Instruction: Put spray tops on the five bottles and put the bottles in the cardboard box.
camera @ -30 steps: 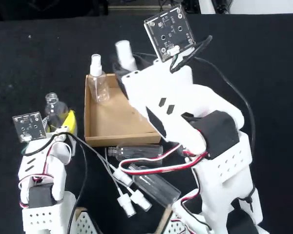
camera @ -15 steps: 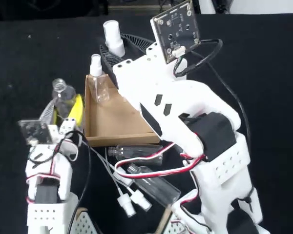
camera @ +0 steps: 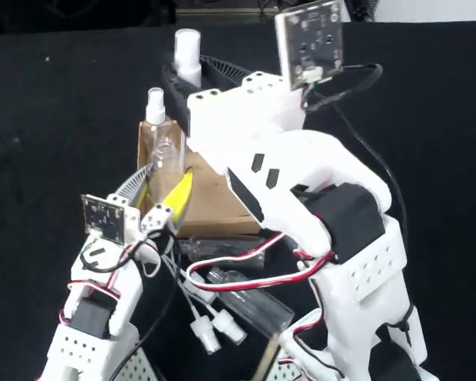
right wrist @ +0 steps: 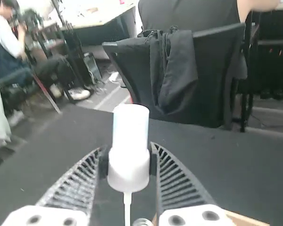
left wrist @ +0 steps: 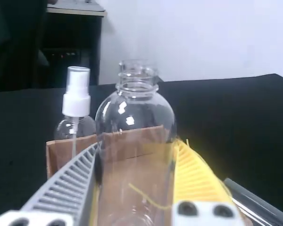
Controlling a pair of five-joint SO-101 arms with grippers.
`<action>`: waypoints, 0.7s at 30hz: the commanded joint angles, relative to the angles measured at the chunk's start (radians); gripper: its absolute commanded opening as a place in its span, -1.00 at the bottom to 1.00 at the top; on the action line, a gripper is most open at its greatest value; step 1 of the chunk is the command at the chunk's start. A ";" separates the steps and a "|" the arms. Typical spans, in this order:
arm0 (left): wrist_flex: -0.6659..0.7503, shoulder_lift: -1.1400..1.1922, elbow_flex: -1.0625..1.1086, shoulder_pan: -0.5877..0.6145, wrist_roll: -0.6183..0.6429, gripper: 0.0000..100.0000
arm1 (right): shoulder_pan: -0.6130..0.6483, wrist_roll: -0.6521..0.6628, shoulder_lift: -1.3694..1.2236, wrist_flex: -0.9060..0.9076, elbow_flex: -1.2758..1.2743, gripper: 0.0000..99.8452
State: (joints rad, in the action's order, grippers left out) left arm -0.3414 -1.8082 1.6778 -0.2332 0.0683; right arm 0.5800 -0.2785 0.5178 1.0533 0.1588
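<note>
Clear uncapped plastic bottle (left wrist: 134, 103) being clamped by left gripper (left wrist: 137, 148); right gripper (right wrist: 127, 157) pinching white spray top (right wrist: 130, 125). Capping step; next probably needing top aligned over neck.

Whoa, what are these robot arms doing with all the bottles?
They are putting spray tops on bottles and packing them. The left gripper holds an open bottle upright by the cardboard box. The right gripper holds a white spray top up in the air. One capped bottle stands in the box. Two uncapped bottles lie on the table beside it, with three loose tops nearby.
</note>
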 commanded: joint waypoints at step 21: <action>0.032 -0.012 0.022 -0.030 0.009 -0.90 | -0.015 0.183 0.243 -0.672 -0.544 -0.98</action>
State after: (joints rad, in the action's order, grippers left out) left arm -0.3368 -1.8082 1.6778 -0.2547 0.0683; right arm 0.5800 -0.1481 0.7526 0.3782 -0.4120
